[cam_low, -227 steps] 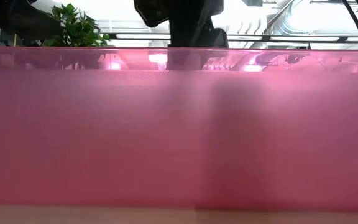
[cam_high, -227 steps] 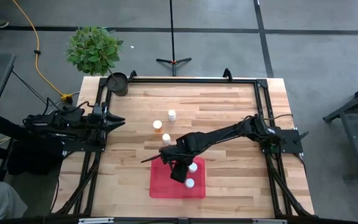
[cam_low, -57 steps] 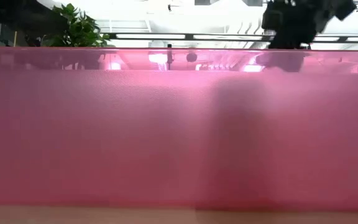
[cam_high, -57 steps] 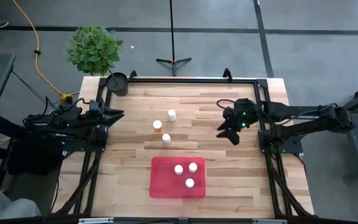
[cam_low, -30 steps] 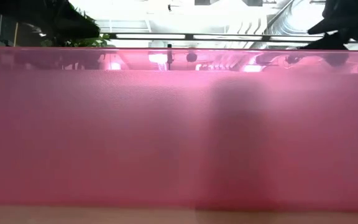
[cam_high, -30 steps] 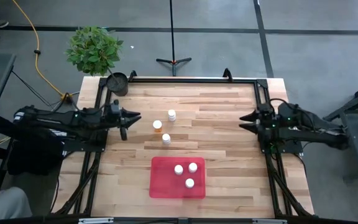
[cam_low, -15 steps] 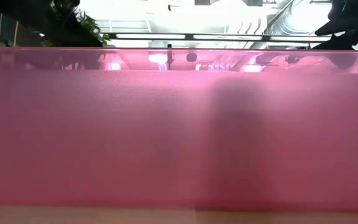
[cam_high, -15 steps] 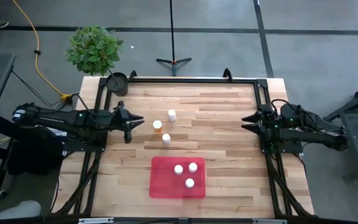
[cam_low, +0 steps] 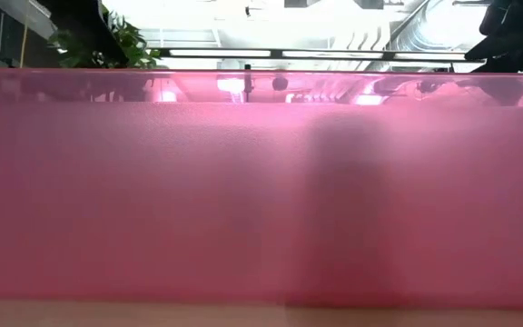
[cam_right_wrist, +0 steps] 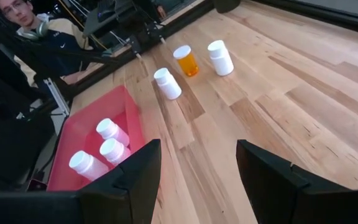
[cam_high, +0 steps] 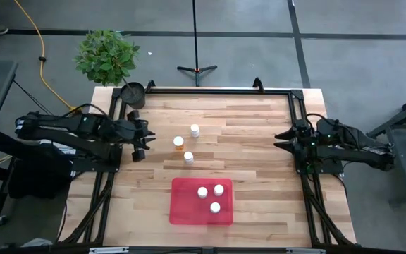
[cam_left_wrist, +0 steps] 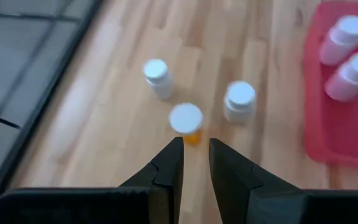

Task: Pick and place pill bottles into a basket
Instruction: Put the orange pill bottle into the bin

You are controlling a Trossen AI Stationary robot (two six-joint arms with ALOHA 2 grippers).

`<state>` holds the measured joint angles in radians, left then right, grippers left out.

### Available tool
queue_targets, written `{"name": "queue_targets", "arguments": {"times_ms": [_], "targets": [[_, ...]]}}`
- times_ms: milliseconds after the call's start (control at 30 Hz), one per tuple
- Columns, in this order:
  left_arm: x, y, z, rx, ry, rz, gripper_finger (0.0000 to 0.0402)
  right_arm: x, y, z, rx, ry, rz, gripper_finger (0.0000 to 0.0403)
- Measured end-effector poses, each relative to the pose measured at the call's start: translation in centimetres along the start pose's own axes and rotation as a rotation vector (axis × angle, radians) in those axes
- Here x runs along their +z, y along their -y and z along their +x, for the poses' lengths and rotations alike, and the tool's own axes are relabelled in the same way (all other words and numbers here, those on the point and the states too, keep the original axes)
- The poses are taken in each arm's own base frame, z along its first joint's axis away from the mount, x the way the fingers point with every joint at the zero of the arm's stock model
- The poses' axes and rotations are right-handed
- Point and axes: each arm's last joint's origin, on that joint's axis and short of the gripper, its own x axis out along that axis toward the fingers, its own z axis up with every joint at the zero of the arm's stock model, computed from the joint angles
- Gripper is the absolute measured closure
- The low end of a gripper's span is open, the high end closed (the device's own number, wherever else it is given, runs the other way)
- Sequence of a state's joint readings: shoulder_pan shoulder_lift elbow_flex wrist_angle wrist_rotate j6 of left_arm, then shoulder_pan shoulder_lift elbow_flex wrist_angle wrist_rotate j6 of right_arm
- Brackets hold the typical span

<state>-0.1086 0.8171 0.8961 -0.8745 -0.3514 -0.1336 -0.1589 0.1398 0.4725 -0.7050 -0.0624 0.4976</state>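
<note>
Three white-capped pill bottles stand on the wooden table: one (cam_high: 194, 130), one with an orange body (cam_high: 179, 142) and one (cam_high: 188, 158). Three more bottles (cam_high: 202, 192), (cam_high: 218, 189), (cam_high: 215, 207) are inside the red basket (cam_high: 182, 212), near the table's front. My left gripper (cam_high: 142, 147) hovers left of the orange bottle (cam_left_wrist: 186, 121). It points down, holds nothing, and has only a narrow gap between its fingers (cam_left_wrist: 194, 144). My right gripper (cam_high: 276, 140) waits at the table's right edge, partly open and empty (cam_right_wrist: 199, 146).
A dark round pot (cam_high: 133, 94) stands at the table's far left corner, with a plant (cam_high: 106, 56) behind it. The basket's pink wall (cam_low: 261, 182) fills the low view. A person (cam_right_wrist: 17, 12) sits beyond the table's left side.
My left gripper has come from the table's left edge toward the orange bottle, then tipped its fingers downward and drawn back a little. My right arm has drawn back from the basket to the right edge. The bottles have not moved.
</note>
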Motion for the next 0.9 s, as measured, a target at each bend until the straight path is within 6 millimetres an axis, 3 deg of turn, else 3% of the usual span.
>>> {"name": "queue_targets", "arguments": {"times_ms": [233, 633, 900], "targets": [[2.1, -0.5, 1.4, -0.102, -0.117, -0.102, 0.0281, -0.2, 0.1, 0.0, -0.011, -0.021, 0.001, 0.0203], [3.8, -2.4, 4.1, -0.05, -0.184, -0.125, 0.0145, -0.2, 0.1, 0.0, -0.01, -0.022, 0.002, 0.0203], [4.2, -3.0, 6.7, -0.147, -0.278, -0.188, 0.0117, -0.2, 0.1, 0.0, -0.011, -0.022, 0.002, 0.0203]]}}
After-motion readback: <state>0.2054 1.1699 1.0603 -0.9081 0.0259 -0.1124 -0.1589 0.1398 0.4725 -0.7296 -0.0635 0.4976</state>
